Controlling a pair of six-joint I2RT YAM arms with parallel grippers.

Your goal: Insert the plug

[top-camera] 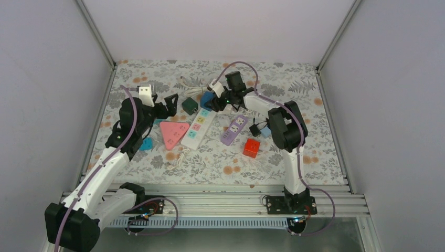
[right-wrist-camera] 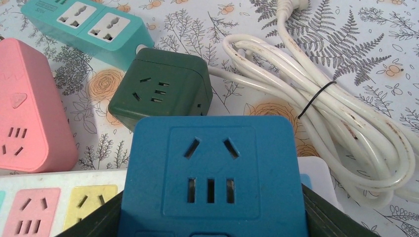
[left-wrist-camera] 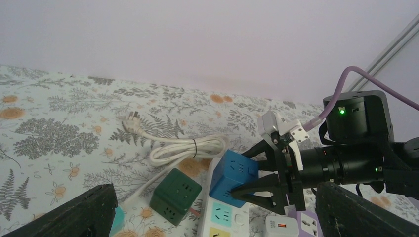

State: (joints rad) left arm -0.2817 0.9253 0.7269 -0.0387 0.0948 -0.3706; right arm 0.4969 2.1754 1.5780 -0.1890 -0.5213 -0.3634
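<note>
Blue cube plug (left-wrist-camera: 233, 173) is at the far end of the white power strip (left-wrist-camera: 225, 217), right over its end sockets. Can't tell whether it's touching the strip or seated. Right gripper (left-wrist-camera: 239, 174) is clamped on it, one finger on each side, with the jaws about as wide as the cube. The cube's socket face points at the right wrist cam. Green cube (left-wrist-camera: 175, 196) sits just left of it on the mat, with the tied white cable coil (left-wrist-camera: 188, 147) behind both. Left gripper (top-camera: 167, 106) has its jaws spread wide and holds nothing, high over the table, facing the plug.
</note>
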